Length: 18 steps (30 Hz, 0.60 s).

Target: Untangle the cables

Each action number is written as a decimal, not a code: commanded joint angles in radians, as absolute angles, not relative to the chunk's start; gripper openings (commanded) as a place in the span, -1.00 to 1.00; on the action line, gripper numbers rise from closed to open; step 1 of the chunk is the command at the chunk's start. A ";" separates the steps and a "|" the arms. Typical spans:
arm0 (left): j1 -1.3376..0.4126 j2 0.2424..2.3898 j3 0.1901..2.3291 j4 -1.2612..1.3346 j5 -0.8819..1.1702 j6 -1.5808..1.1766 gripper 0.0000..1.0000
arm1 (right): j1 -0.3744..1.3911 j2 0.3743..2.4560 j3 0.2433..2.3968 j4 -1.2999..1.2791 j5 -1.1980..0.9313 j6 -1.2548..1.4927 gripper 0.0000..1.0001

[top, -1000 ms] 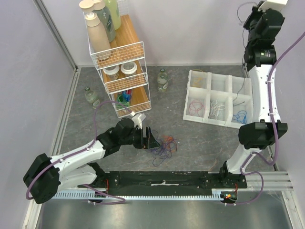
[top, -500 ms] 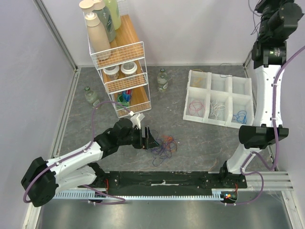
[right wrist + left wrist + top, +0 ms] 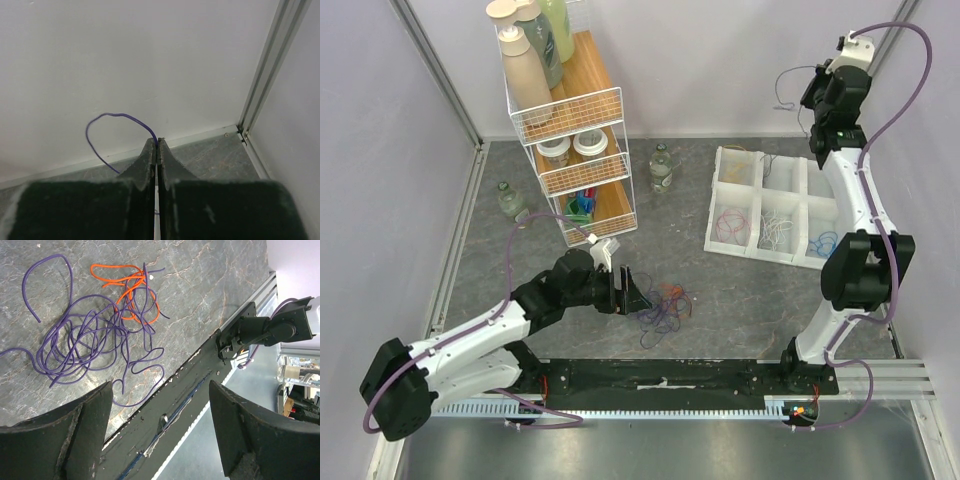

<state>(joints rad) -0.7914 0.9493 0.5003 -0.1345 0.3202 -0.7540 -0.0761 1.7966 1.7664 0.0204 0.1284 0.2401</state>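
A tangle of purple and orange cables lies on the grey floor in front of the arms; in the left wrist view the purple loops and the orange cord are interlaced. My left gripper is open and empty just left of the tangle; in its own view the gripper hangs over the floor's near edge. My right gripper is raised at the back right, above the tray. It is shut on one thin purple cable, which loops out to the left.
A white compartment tray at the back right holds pink-red, white, blue and yellow cords. A wire rack with bottles and jars stands at the back left. Two small bottles stand on the floor.
My right arm has swung down and left from the top right corner, carrying the purple cable. My left arm has shifted slightly and stays open beside the tangle.
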 commanded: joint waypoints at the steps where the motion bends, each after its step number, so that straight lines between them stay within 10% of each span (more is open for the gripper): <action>1: -0.788 0.925 0.499 -0.140 0.324 -0.752 0.67 | -0.081 1.703 1.770 0.057 0.107 0.262 -1.00; 18: -0.787 0.842 0.480 -0.176 0.314 -0.767 0.72 | -0.103 1.729 1.500 -0.144 0.090 0.382 -1.00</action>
<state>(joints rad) -0.7914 0.8726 0.4828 -0.1635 0.3187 -0.7547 -0.0788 1.6966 1.5364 -0.0971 0.0975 0.3305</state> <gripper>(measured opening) 0.854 0.010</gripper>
